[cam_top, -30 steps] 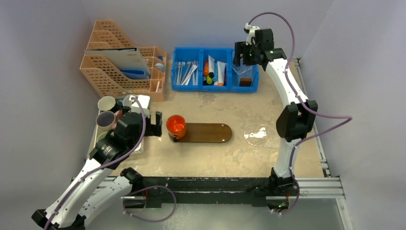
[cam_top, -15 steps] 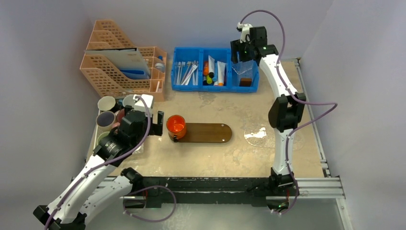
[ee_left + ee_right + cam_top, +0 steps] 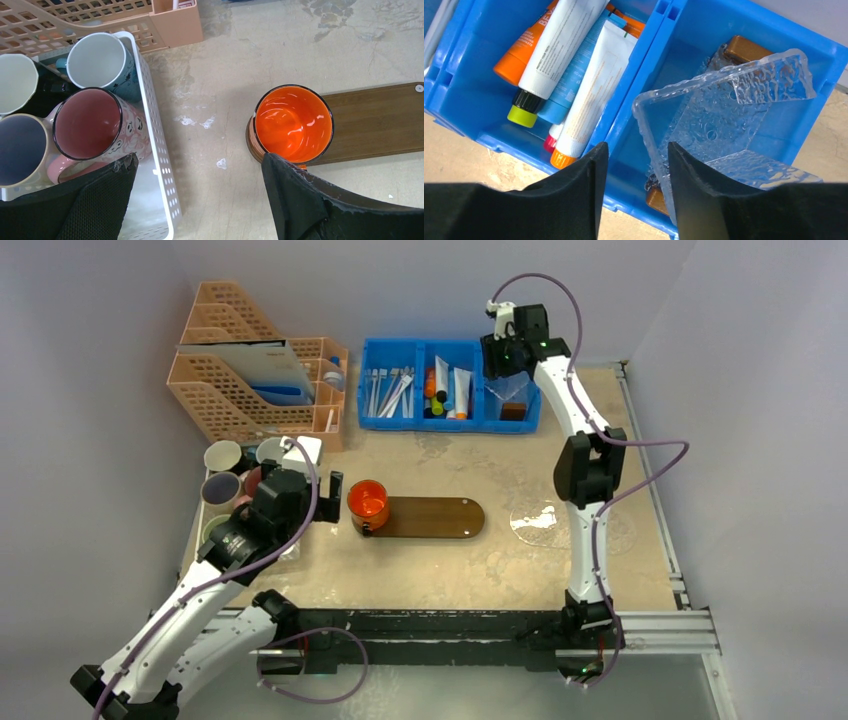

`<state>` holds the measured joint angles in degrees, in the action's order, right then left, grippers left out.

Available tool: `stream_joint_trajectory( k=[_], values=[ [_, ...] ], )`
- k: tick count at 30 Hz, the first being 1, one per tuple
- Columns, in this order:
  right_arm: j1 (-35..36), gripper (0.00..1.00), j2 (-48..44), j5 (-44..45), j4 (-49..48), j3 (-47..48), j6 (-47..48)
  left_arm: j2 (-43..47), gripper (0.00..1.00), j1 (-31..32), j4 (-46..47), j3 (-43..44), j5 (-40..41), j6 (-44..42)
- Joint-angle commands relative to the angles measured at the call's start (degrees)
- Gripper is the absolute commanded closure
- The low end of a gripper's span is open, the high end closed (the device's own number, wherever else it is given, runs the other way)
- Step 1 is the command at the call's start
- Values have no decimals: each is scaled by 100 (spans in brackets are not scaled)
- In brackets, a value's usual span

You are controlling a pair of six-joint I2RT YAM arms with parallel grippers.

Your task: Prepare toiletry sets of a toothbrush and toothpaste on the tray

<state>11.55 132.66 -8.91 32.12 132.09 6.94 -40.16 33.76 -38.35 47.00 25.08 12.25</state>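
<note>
stained beige tabletop is seen under everything. at its middle the brown wooden tray is laid flat, and an orange mug is stood on its left end. the toothbrushes are kept well apart from the tray, in the left compartment of a blue bin at the far edge. the white tubes are piled in the middle compartment beside an orange tube. a clear plastic box is propped at a tilt in the right compartment.

the right gripper is held above the wall between the middle and right compartments. its fingers are partly spread and nothing is pinched between them.

the left gripper is spread wide and nothing is held. it is hung over bare table between the orange mug and a white basket packed with mugs. a pink file rack is placed just behind the basket.
</note>
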Motion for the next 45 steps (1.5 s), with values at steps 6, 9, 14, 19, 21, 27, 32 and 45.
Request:
stream_joint_trajectory(
  k=[6, 9, 14, 19, 21, 27, 32, 45],
  values=[
    [-2, 70, -565, -188, 62, -359, 333, -9, 8, -45, 170, -7, 70, -126],
    [-4, 85, -779, -208, -7, -597, 385, -9, 8, -44, 170, 8, 21, -118],
    [-4, 100, -1245, -166, -231, -1065, 407, 26, 8, -37, 152, 36, -27, -75],
    [-4, 100, -1884, -60, -520, -1614, 422, 74, 8, -45, 122, 125, -99, 96],
    [-4, 100, -2151, -116, -651, -1838, 370, 70, 8, -42, 105, 200, -166, 197],
    [10, 100, -3015, -423, -1147, -2744, 38, -48, 8, -45, 59, 514, -531, 337],
    [18, 100, -3950, -770, -1798, -3846, -401, -304, 8, -39, -206, 969, -696, 738],
    [565, 100, -5782, -1648, -3041, -6171, -527, -749, 8, -40, -984, 1965, -1305, 2083]
  ],
)
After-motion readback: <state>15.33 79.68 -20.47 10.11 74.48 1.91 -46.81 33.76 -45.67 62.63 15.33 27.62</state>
